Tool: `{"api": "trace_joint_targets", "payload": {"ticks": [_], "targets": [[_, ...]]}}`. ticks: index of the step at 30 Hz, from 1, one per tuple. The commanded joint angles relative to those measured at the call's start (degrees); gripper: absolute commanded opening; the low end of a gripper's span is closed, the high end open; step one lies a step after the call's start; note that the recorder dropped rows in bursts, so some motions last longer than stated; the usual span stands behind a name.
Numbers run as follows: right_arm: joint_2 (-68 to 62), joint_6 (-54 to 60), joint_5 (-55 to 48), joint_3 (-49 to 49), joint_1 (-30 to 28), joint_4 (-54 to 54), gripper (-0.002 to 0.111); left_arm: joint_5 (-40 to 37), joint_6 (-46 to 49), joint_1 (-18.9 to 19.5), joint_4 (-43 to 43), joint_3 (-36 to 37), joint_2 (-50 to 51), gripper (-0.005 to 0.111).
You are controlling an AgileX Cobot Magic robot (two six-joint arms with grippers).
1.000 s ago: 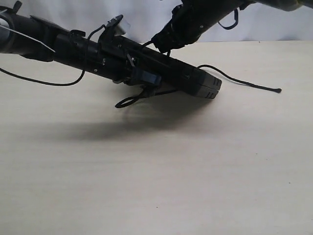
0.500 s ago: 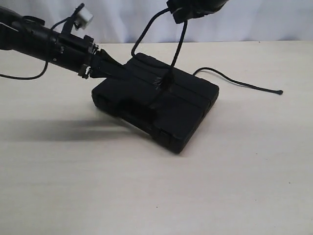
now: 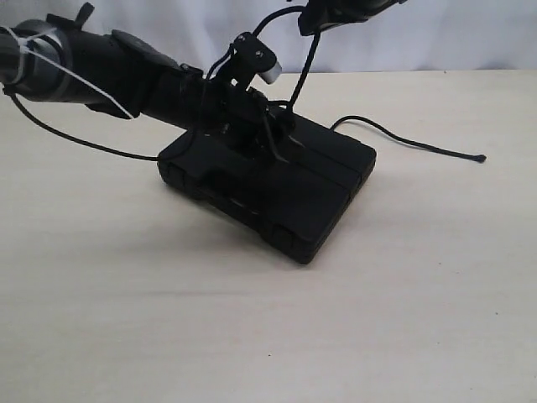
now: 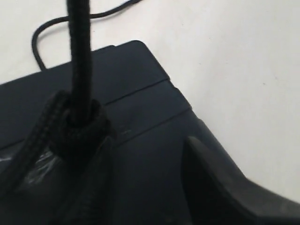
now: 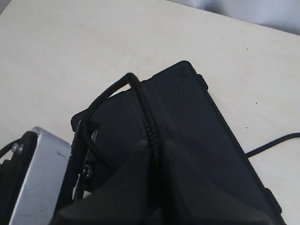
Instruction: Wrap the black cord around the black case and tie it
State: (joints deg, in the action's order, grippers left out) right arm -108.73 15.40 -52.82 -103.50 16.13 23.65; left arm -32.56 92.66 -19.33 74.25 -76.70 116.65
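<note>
The black case (image 3: 277, 189) lies flat on the table, with the black cord (image 3: 302, 80) crossing its top. From a loop on the case (image 4: 77, 126) one strand rises taut to my right gripper (image 3: 327, 15), which is shut on it above the case; the braid runs between its fingers (image 5: 153, 147). The rest of the cord trails right over the table to a small knot (image 3: 480, 157). My left gripper (image 3: 264, 138) hovers low over the case top beside the loop. It is open, with both fingers (image 4: 220, 192) showing and nothing in it.
A smooth black arm cable (image 3: 75, 138) sags onto the table left of the case. A thin white zip tie (image 3: 59, 63) sticks out from the left arm. A white backdrop (image 3: 470, 42) closes the table's far edge.
The case, held tilted up a second ago, now lies flat. The left gripper let go, drew back, then came in over the case top. The right gripper rose, pulling the cord taut.
</note>
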Motion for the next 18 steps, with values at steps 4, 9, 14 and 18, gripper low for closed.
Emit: {"api": "trace_joint_targets", "payload": {"ticks": [4,9,14,18], "targets": [[0.7,-0.2,-0.2,-0.3,-0.3,-0.4,0.004,7.7,2.2,-0.7,10.0,-0.1,-0.1,0.046],[0.7,-0.2,-0.2,-0.3,-0.3,-0.7,0.004,7.7,5.8,-0.7,15.2,-0.1,-0.1,0.046],[0.7,-6.2,-0.2,-0.3,-0.4,-6.7,0.004,8.9,6.3,-0.7,15.0,-0.1,-0.1,0.046],[0.7,-10.7,-0.2,-0.3,-2.3,-11.2,0.004,9.4,6.1,-0.5,12.1,-0.1,-0.7,0.046]]}}
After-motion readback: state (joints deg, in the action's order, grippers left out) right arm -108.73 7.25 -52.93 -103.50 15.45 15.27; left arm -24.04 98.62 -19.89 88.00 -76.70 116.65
